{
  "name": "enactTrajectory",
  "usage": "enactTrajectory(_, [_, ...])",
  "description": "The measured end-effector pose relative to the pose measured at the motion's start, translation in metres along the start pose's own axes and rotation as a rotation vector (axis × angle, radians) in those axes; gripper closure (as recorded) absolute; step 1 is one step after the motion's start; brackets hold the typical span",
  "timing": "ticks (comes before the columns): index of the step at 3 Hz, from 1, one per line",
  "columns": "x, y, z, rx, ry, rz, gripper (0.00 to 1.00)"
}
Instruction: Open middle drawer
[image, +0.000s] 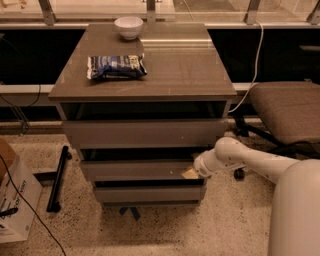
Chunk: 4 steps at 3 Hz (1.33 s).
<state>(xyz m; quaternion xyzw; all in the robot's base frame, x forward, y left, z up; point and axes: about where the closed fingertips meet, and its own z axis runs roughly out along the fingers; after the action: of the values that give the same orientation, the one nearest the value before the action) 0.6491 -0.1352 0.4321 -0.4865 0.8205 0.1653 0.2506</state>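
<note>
The middle drawer (135, 170) is the grey-brown flat front panel between a taller panel above and a shorter one below, in a small cabinet. A dark gap runs along its upper edge. My gripper (190, 173), on a white arm coming in from the right, sits at the right end of the middle drawer's front, touching or just in front of the panel near its top edge.
The cabinet top (190, 70) holds a white bowl (128, 26) and a dark snack bag (116, 66). A padded chair (285, 110) stands right of the cabinet. A cardboard box (12, 200) and a black bar (57, 177) are on the floor at left. A cable (255, 55) hangs at the right.
</note>
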Motion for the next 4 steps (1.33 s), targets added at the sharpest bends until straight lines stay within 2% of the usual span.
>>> enactTrajectory(1, [-0.0023,0.0001,-0.0033,0.000,0.000,0.000,0.86])
enactTrajectory(2, [-0.0029,0.0001,-0.0042,0.000,0.000,0.000,1.00])
enactTrajectory(3, [-0.0034,0.0002,-0.0050,0.000,0.000,0.000,0.84])
enactTrajectory(4, [-0.0045,0.0002,-0.0065,0.000,0.000,0.000,0.61])
